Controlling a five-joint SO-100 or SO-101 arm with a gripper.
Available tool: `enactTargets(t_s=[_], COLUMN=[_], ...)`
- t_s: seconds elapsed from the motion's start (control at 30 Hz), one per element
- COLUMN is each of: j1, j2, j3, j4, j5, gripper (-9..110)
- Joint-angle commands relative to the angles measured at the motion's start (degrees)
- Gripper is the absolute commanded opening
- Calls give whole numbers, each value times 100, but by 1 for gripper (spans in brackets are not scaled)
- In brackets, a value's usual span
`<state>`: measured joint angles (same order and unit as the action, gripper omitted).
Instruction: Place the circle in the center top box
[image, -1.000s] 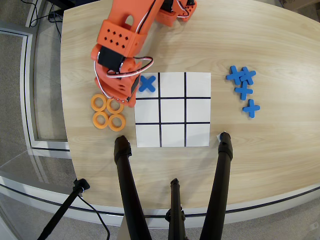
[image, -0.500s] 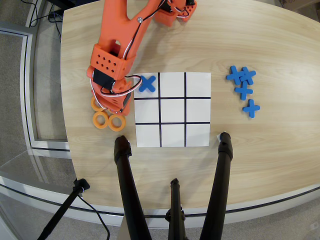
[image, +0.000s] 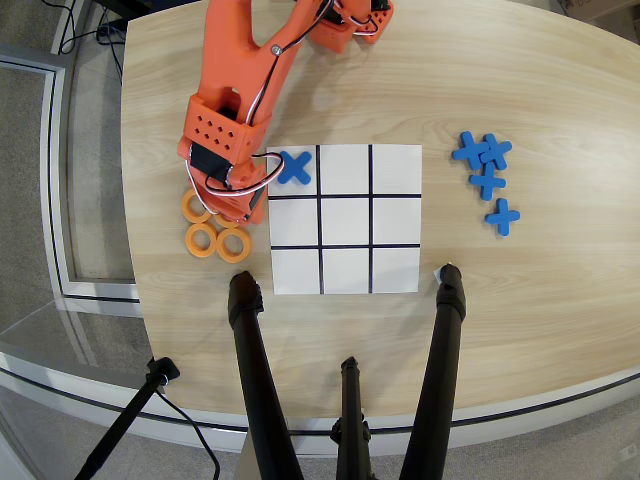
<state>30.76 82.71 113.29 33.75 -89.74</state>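
Four orange rings show left of the paper grid (image: 395, 220): two (image: 193, 207) partly under the arm, two (image: 202, 241) (image: 233, 243) side by side below them. My orange gripper (image: 236, 210) hangs over the rings' right upper side, its tips just above the upper right ring. The wrist body hides the jaws, so I cannot tell whether they hold anything. The target cell (image: 345, 270) is the middle one of the grid's bottom row in this view, and it is empty. A blue X (image: 294, 167) lies in the top left cell.
Several blue crosses (image: 487, 175) lie in a loose group right of the grid. Black tripod legs (image: 250, 350) (image: 446, 330) reach over the table's near edge below the grid. The arm's base (image: 350, 20) stands at the top. The table's left edge runs close to the rings.
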Motion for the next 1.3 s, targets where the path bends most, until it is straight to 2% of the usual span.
enactTargets(t_s=[0.0,0.63,1.07,1.27], j1=[0,114,396,598], j2=[35,220,316,246], j3=[44,413,123,-334], j4=[-62,9,1160,2136], j5=[-26,-141,-545,-932], gripper=[18,18,18,18])
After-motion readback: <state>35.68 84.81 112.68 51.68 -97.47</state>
